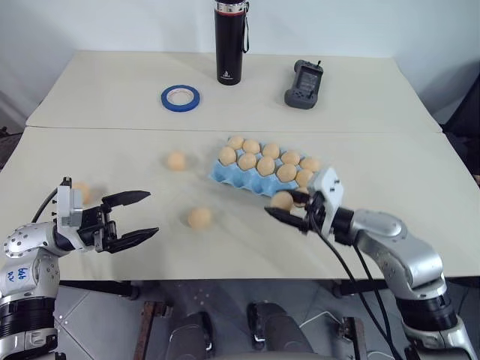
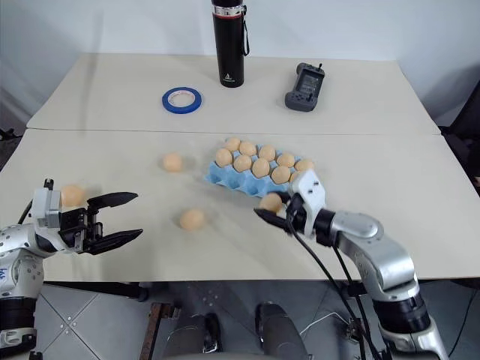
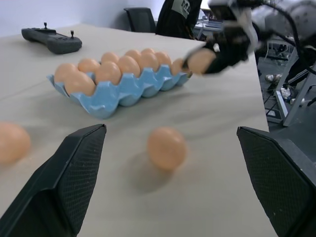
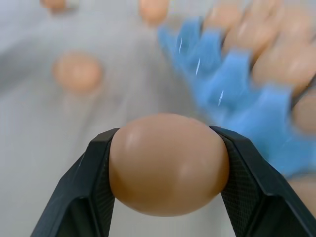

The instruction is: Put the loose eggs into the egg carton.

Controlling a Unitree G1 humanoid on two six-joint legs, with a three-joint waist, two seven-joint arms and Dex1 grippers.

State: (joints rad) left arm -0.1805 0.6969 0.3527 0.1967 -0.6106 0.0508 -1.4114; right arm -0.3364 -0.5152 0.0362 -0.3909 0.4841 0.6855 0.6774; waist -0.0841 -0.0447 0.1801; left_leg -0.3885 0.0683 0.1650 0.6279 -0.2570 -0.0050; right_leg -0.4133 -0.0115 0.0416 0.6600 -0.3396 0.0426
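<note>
A light blue egg carton (image 1: 223,177) lies right of the table's middle, with several pale orange eggs in its wells. My right gripper (image 1: 286,208) hovers just off the carton's near corner, shut on one egg (image 4: 168,163) held clear of the table. Three loose eggs lie on the table: one (image 1: 176,160) left of the carton, one (image 1: 199,217) nearer the front edge, and one (image 1: 81,193) at the far left beside my left arm. My left gripper (image 1: 149,214) stands open and empty, pointing toward the near egg (image 3: 167,147).
At the back of the table stand a black flask (image 1: 229,41), a blue tape ring (image 1: 180,97) and a dark handheld controller (image 1: 304,84). A seam (image 1: 112,127) runs across between the two tabletops. The front edge is close under both arms.
</note>
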